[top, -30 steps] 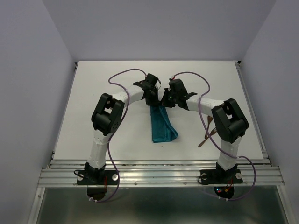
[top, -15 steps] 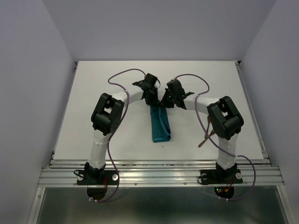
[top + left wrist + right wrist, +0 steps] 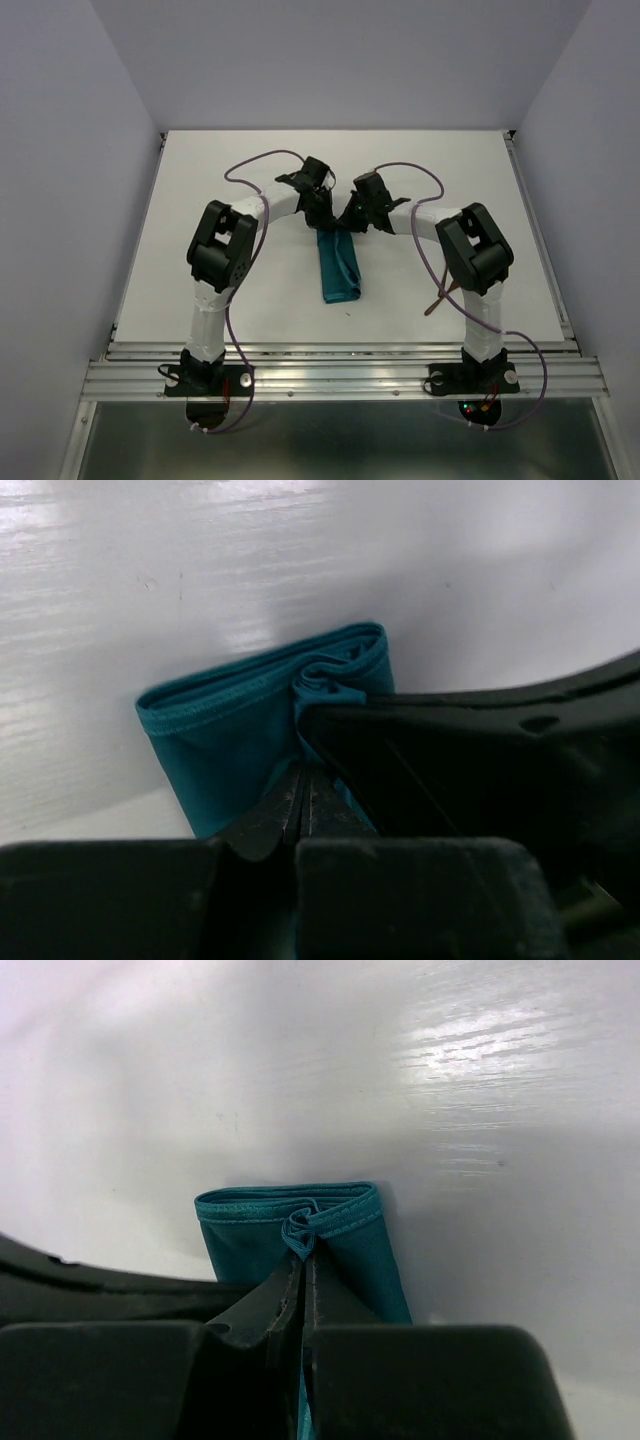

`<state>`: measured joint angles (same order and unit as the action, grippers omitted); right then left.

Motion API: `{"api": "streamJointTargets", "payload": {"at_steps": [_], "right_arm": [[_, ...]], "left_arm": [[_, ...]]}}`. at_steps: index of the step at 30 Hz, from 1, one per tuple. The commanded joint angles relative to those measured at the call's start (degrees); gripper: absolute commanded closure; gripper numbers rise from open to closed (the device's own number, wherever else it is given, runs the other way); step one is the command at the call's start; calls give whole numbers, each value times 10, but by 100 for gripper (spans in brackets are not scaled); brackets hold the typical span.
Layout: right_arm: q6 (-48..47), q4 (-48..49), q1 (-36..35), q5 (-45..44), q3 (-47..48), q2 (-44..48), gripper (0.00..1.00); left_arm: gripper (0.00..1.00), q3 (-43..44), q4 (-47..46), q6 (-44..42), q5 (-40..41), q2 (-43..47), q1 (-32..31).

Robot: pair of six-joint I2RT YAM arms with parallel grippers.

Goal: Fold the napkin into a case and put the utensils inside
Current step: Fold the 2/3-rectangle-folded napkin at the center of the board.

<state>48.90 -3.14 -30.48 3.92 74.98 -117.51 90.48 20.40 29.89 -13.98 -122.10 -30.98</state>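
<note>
Looking down on the white table, we find the napkin just below the middle of the frame. It lies as a narrow teal strip, its long axis running from the grippers down toward the bottom edge. Both grippers meet at its upper end, nearly touching each other: the left gripper on the left corner, the right gripper on the right.

In the left wrist view the jaws are clenched flat together, with cloth pinched between them. The right wrist view shows the same thing, jaws closed on a small bunched pleat at the hem.

The fabric is thin and slightly shiny. It is stacked in several layers with a stitched edge, and it looks limp, so we expect it to sag or slide on that smooth, glossy tabletop.

The utensils, thin and reddish-brown, lie at the right of the frame, partly behind the right arm and well apart from the strip. We judge the right arm the nearer one for fetching them, once the strip is laid down.
</note>
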Motion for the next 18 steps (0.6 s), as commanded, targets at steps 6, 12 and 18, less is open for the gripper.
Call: {"api": "streamJointTargets", "payload": {"at_steps": [6,12,18], "right_arm": [[-5,-25,-12,-13,5,-29,99],[-13,-27,-12,-11,7,-23,99],[-20,-30,-12,-12,11,-17,99]], "left_arm": [[100,-27,15,-5,-30,105,19],[100,-62,1,-8,-18,106,51],[100,-58,-8,-11,-20,65,58]]}}
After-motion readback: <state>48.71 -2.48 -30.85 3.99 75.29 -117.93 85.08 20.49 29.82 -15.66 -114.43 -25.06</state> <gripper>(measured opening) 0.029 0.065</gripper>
